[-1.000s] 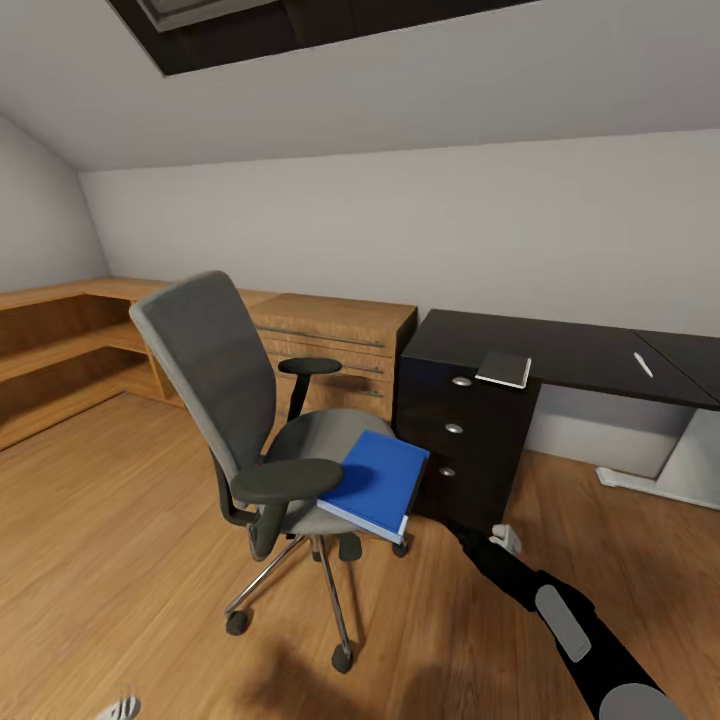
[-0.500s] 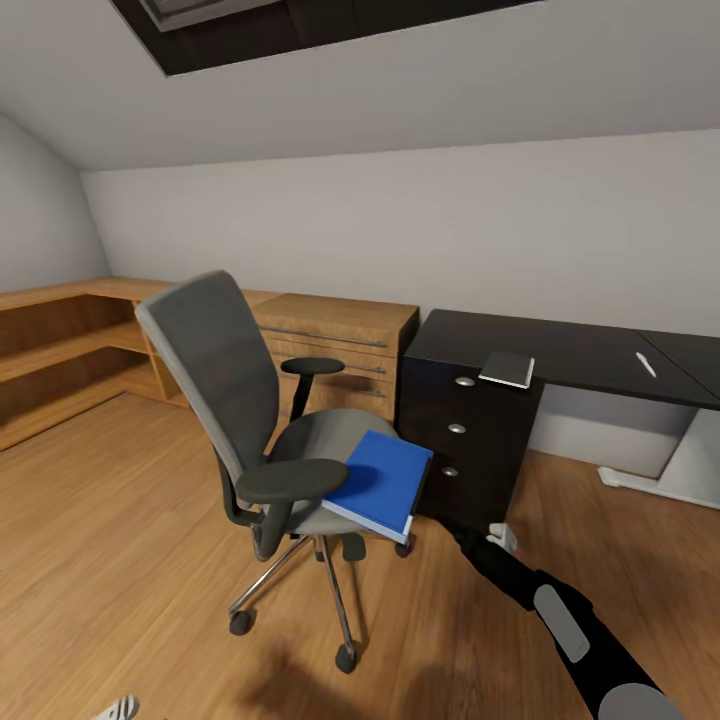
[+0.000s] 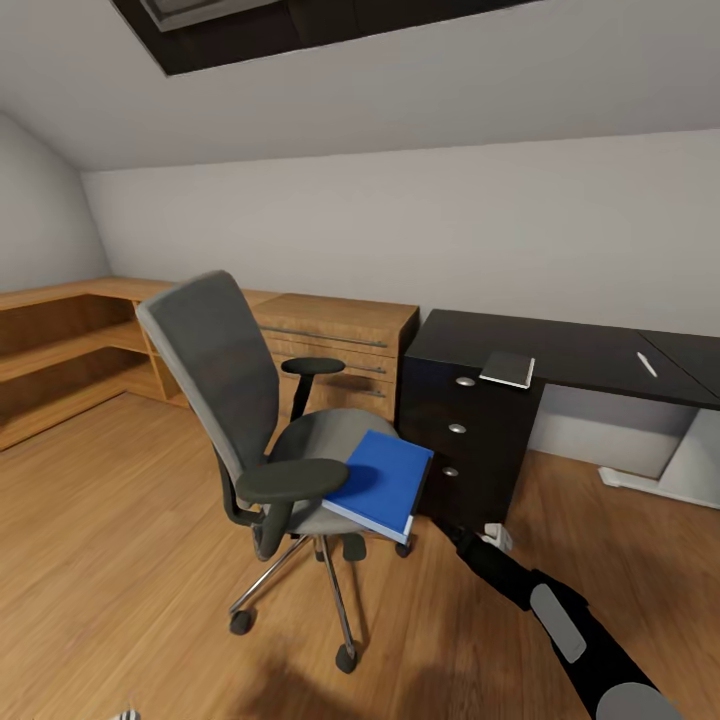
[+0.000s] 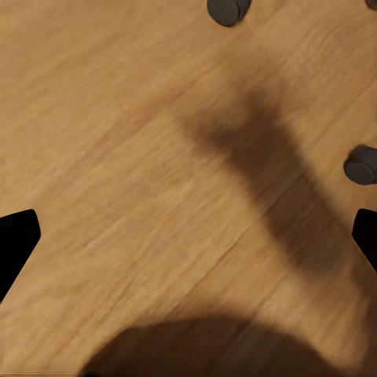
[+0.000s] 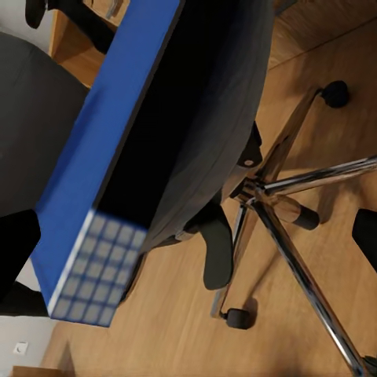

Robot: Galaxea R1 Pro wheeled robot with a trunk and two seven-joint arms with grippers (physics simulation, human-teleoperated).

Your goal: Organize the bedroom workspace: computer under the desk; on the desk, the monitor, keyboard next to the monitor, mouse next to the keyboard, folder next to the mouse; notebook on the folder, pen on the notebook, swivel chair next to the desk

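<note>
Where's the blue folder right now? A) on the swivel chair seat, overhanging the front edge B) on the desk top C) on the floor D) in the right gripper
A: the folder lies on the seat of the swivel chair, its corner jutting past the front edge toward the desk.

Swivel chair (image 3: 265,430): one, with two black armrests.
Folder (image 3: 378,482): one, blue.
Desk (image 3: 570,355): one, black-topped.
Drawer knobs (image 3: 456,428): three, round and silver.
Notebook (image 3: 506,369): one, on the desk top.
Pen (image 3: 646,364): one, on the desk top.
Wood cabinet (image 3: 345,345): one, light wood.
Castors seen by the left wrist camera (image 4: 228,9): three.
</note>
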